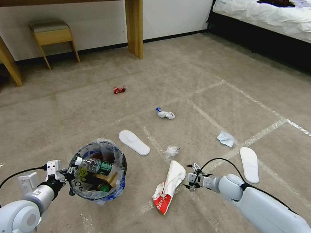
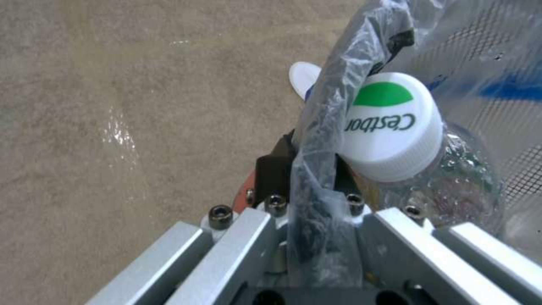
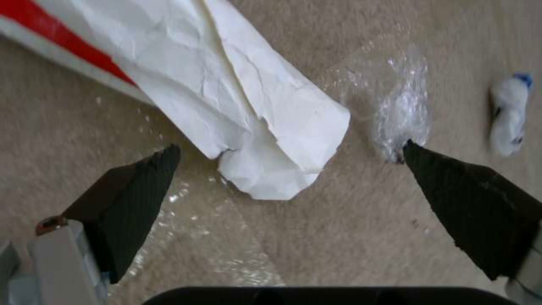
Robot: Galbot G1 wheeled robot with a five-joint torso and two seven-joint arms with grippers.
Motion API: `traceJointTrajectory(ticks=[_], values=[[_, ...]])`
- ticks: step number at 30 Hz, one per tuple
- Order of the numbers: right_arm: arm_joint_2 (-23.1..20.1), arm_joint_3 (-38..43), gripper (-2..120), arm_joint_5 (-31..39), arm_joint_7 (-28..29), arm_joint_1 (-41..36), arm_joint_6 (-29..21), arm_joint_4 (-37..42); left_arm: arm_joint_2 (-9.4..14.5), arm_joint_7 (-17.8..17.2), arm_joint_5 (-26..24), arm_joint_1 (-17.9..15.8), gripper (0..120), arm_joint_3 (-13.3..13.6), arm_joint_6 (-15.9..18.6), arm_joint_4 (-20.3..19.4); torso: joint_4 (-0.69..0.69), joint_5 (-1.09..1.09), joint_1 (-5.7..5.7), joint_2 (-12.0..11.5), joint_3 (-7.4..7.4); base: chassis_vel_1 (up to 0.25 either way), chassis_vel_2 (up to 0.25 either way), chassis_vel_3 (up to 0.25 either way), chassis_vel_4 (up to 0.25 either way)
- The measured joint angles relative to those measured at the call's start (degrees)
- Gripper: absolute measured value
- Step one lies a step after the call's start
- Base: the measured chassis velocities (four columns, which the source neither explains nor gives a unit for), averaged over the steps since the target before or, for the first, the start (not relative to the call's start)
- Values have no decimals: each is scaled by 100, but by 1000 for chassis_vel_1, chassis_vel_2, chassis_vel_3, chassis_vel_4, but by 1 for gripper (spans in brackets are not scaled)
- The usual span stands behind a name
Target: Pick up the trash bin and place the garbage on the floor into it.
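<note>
The trash bin [image 1: 119, 155], lined with a clear-and-blue bag, hangs just above the carpet at the lower left with a plastic bottle [image 2: 395, 127] and other litter inside. My left gripper [image 1: 67, 176] is shut on its bagged rim [image 2: 316, 140]. A flattened red-white carton [image 1: 168, 186] lies to the right of the bin, and my right gripper [image 1: 190, 177] hovers open beside its white end [image 3: 254, 101], one finger [image 3: 135, 195] on each side. More garbage is scattered beyond: a clear plastic crumple [image 1: 171, 151], two white slipper soles [image 1: 134, 142] [image 1: 249, 164], a pale-blue tissue [image 1: 225, 138], a white-blue wad [image 1: 165, 114] and a red wrapper [image 1: 119, 89].
A wooden desk leg [image 1: 134, 24] and a small stool [image 1: 53, 36] stand against the far wall. A bed [image 1: 274, 14] fills the back right corner. Pale tape lines cross the carpet [image 1: 233, 100].
</note>
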Motion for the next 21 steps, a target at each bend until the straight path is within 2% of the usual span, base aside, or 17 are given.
traceJointTrajectory(ticks=[3,10,21], values=[[55,-65,100,-375,-82,92,128,-109,-3,-9,-15,-42,1,-5,0,4,0,-1,0,0,0,0,0,0,0],[179,-209,100,-378,-119,22,254,-375,-13,-30,-4,-76,1,-5,0,94,0,0,0,0,0,0,0,0,0],[465,-240,100,-653,152,-40,259,-711,-45,-21,-1,-71,1,-19,-15,94,-1,-2,-1,0,0,0,0,0,0]])
